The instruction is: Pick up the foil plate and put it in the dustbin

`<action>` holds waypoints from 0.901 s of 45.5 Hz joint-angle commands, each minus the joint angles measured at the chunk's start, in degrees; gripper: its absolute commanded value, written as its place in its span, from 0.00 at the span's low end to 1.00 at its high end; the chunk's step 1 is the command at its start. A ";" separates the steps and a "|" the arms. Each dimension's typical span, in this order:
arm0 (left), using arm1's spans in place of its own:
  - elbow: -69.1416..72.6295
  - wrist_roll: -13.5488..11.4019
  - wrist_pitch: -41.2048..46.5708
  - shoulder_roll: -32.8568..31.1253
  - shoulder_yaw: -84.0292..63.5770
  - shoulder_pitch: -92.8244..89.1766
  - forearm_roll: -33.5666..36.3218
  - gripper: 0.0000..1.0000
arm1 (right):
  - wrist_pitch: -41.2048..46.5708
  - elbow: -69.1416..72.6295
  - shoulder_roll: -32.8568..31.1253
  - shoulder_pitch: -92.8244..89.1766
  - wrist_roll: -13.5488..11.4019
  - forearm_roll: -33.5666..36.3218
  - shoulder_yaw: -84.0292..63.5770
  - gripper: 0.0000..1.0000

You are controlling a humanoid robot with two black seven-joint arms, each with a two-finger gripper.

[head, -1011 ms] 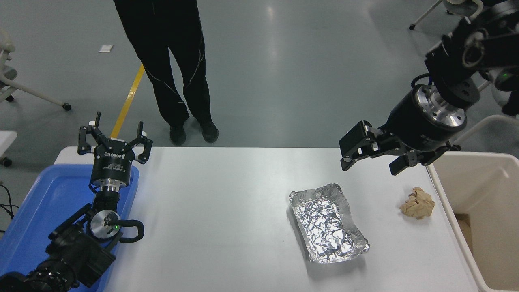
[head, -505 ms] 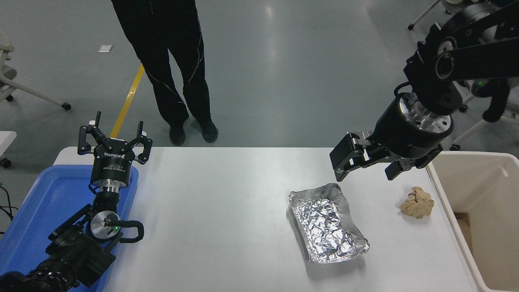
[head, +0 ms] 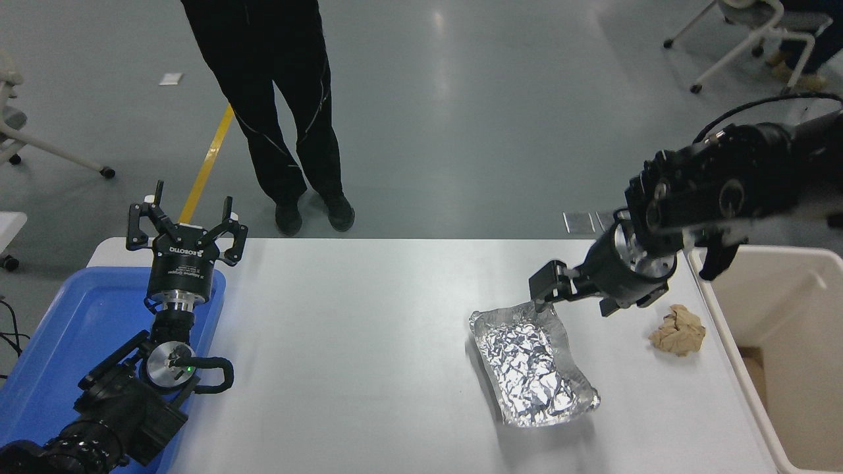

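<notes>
Silver foil plate (head: 535,361) lies at the surface's (head: 362,342) four o'clock; right claw (head: 571,297), fingers apart, still well above the surface

The right arm reaches in high from the right edge, wrist angled down and leftward, its right gripper (head: 571,297) with fingers spread apart, while the left arm sits parked at the lower left, its left gripper (head: 186,224) pointing up with fingers splayed wide.
</notes>
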 commanded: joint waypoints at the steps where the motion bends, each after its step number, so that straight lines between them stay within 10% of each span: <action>1: 0.01 0.00 -0.09 0.01 0.00 -0.02 0.00 0.99 | -8.14 -8.19 0.86 -14.85 1.89 -4.89 2.21 1.00; 33: 0.01 0.00 0.00 0.01 0.00 -0.02 0.00 0.99 | -15.26 -25.43 2.17 -32.61 1.80 -7.70 5.65 0.99; 41: 0.01 0.00 0.00 0.01 0.00 -0.02 0.00 0.99 | -15.44 -27.19 2.17 -35.15 1.71 -11.13 5.56 0.81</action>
